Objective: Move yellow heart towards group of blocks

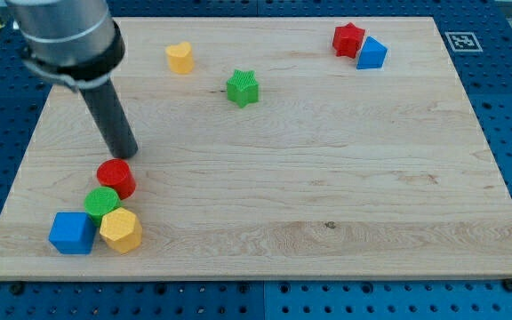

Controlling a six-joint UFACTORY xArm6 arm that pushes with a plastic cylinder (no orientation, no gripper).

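The yellow heart [180, 58] lies near the view's top left of the wooden board [327, 178]. A group of blocks sits at the bottom left: a red cylinder [116, 178], a green cylinder [102, 203], a yellow hexagon [121, 230] and a blue cube [71, 233]. My tip [125, 154] rests just above the red cylinder, well below and left of the yellow heart.
A green star [243, 88] lies right of the yellow heart. A red star [348, 39] and a blue block [372, 54] touch at the top right. A fiducial marker [460, 40] sits off the board's top right corner.
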